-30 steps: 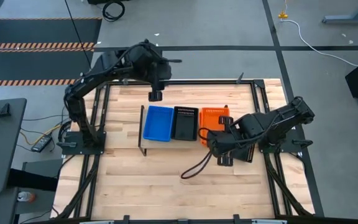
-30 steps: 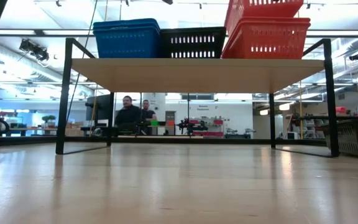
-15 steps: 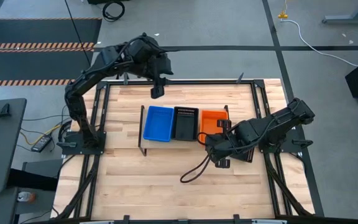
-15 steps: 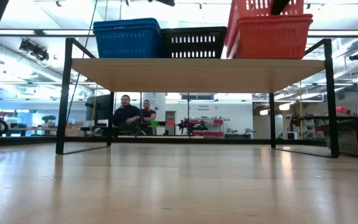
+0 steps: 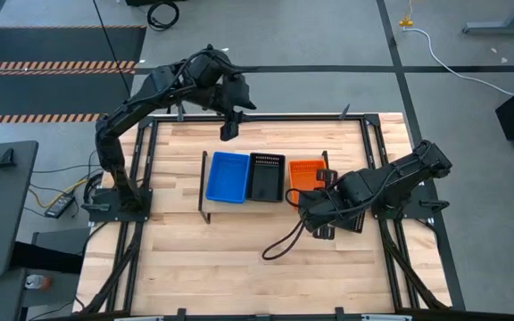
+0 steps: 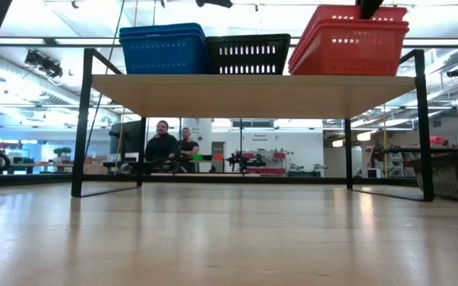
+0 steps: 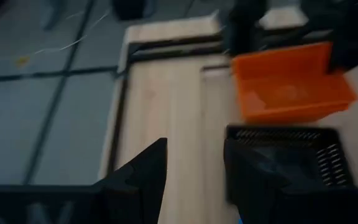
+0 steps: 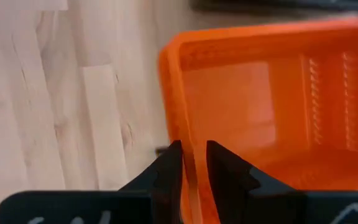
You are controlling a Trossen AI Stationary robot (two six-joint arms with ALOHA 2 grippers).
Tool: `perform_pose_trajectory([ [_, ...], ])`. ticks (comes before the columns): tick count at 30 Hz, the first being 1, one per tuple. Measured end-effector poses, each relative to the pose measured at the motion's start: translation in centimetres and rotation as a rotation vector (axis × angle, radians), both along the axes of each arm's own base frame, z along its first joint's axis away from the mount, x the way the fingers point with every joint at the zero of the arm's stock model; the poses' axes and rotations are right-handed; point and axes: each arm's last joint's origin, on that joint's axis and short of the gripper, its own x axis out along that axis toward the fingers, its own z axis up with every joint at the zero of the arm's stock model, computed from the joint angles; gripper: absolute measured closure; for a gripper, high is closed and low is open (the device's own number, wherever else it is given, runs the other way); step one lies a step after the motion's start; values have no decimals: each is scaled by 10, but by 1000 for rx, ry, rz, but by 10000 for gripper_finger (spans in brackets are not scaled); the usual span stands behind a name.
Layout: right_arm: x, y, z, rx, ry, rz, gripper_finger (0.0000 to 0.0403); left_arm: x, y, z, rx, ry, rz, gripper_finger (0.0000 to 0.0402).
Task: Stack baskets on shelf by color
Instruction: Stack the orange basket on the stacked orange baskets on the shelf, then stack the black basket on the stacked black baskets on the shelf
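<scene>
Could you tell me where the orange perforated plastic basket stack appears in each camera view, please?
High view: orange perforated plastic basket stack, right end of the light-wood shelf, beside the black mesh basket.
Low view: upper right, tilted on the shelf.
Left wrist view: upper right.
Right wrist view: fills the centre, rim between the right gripper fingers.
Shared landmark: the black basket.

The top orange basket [image 6: 348, 40] has dropped into the stack, now tilted.

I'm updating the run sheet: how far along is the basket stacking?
Nearly done, it seems. Blue baskets sit stacked on the shelf, beside a single black basket. In hand: the right claw straddles the top orange basket's wall, which sits tilted on its stack. Left: release and settle it, then stack the black basket still on the table. The left claw waits, open, behind the shelf.
</scene>
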Motion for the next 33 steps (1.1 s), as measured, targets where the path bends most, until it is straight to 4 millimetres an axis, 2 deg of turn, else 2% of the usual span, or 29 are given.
perform_pose_trajectory([
  [3, -6, -2, 10, 18, 18, -60, 317, 5, 15, -7, -66, -66, -41, 237],
  [7, -12, 0, 29, 87, -29, -83, 308, 7, 33, -18, -86, -89, 1, 237],
  [12, -17, 6, 49, 130, -99, -84, 306, 3, 41, -17, -50, -78, 70, 237],
  [15, -22, 13, 51, 156, -117, -130, 306, -5, 41, -18, -56, -36, 81, 238],
  [19, -27, 26, 41, 187, -90, -197, 306, -14, 40, -20, -74, 31, 86, 247],
  [23, -33, 37, 21, 234, -4, -305, 306, -16, 39, -23, -92, 66, 86, 270],
  [28, -46, 53, -11, 233, 134, -418, 306, -15, 37, -23, -114, 52, 56, 293],
  [33, -63, 62, -50, 143, 241, -474, 304, -13, 36, -21, -123, 22, 59, 303],
])
